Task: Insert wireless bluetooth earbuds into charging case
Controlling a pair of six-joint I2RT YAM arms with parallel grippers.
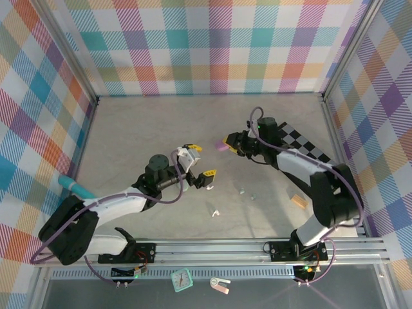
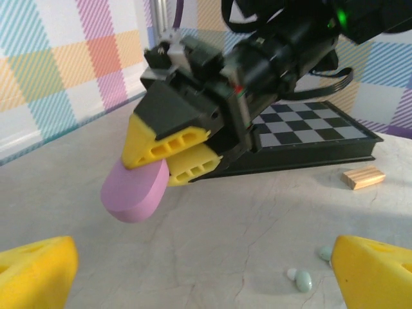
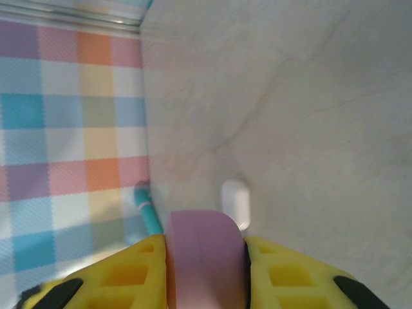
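Right gripper [image 3: 205, 261] pinched pale purple case [image 2: 135, 190] between its jaws. Left gripper [image 1: 201, 161] gaped wide, empty, facing case; mint earbuds [image 2: 303, 280] lay on table [image 2: 244, 219] near its right jaw.

R gripper [image 3: 206, 252] at btm edge, yellow fingers [image 3: 129, 277] clamped either side of purple case [image 3: 205, 228]. Case held on edge, rounded end pointing away. Beyond it, on pale marbled table [image 3: 309, 116]: small white rounded item [image 3: 235, 201]. Teal rod [image 3: 149, 214] at foot of plaid wall [image 3: 71, 129], on the left.
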